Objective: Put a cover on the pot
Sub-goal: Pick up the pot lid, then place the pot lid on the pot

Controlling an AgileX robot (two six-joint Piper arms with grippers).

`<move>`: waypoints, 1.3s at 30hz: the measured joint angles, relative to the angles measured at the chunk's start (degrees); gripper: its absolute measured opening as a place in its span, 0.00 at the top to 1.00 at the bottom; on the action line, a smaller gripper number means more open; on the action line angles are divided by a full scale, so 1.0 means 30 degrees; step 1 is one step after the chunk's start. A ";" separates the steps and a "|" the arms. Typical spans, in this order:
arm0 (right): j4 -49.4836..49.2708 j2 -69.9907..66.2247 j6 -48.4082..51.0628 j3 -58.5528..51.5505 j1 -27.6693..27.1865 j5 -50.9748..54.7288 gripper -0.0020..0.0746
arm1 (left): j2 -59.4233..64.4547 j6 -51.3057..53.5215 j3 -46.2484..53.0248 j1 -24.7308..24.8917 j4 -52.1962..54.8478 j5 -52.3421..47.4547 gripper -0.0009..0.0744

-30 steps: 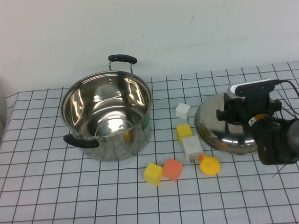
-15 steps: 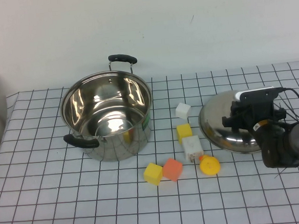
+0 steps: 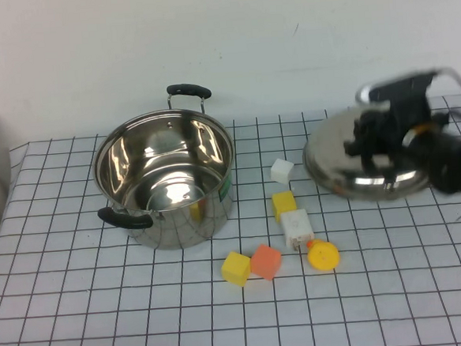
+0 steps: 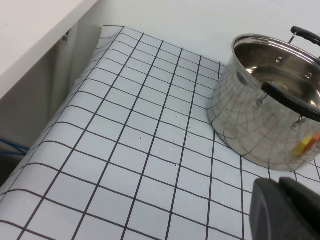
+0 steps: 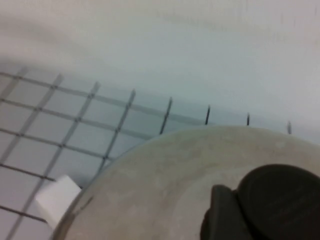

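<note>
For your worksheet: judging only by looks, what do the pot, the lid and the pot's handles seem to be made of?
The pot: polished steel, apparently; its wall mirrors the grid cloth.
The lid, carried by the right claw: the same shiny metal, with a black knob, probably plastic.
The pot's handles: black, dull, likely plastic.
The left claw sits well short of the pot, at the table's left.
</note>
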State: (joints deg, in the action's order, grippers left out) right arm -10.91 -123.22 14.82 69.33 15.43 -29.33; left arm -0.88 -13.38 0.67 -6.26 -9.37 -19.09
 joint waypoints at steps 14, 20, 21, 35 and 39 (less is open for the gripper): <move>0.1594 0.8190 0.1103 0.0050 0.2466 0.4566 0.51 | 0.0000 0.0000 0.0000 0.0000 0.0000 0.0000 0.99; 0.1794 0.6540 0.0458 0.1637 0.5205 0.3490 0.51 | 0.0000 0.0042 0.0000 0.0000 0.0000 0.0000 0.99; 0.1791 0.6061 0.0456 0.2140 0.5580 0.3302 0.51 | 0.0000 0.0084 0.0000 0.0000 0.0000 0.0000 0.99; 0.2234 -0.0634 -0.1409 1.0553 0.7994 0.5407 0.51 | 0.0000 0.0050 0.0000 0.0000 0.0000 0.0000 0.99; 0.2286 -0.2388 -0.1444 1.3046 0.8040 0.7165 0.51 | 0.0000 0.0050 0.0000 0.0000 0.0000 0.0000 0.99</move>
State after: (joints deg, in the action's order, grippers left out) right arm -4.05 -130.39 10.49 108.47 39.55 -7.83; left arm -0.88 -13.23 0.67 -6.26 -9.37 -19.09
